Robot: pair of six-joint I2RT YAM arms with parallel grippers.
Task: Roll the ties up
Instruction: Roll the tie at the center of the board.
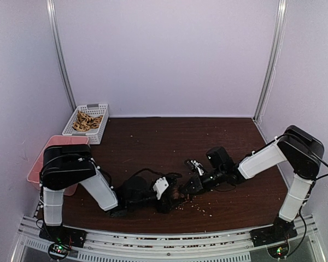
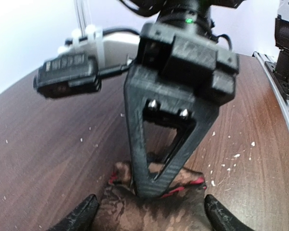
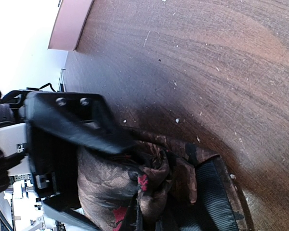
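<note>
The tie [image 2: 135, 214] is bunched on the table [image 2: 48, 144] near its front middle and is largely hidden by both grippers in the top view. It is pinched by the closed right gripper [image 2: 148, 188]. It is flanked by the left gripper [image 2: 151, 219], fingers apart, with only 2 fingertips shown.

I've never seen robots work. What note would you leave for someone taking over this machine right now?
Left tool: open, straddling the tie.
Right tool: shut, pinching that tie's bunched fabric.
Tie: crumpled on the table, near middle, between both arms.
White basket, far left: tan fabric pieces, likely ties.
Done: no finished roll visible here.
To do: roll this tie.
</note>
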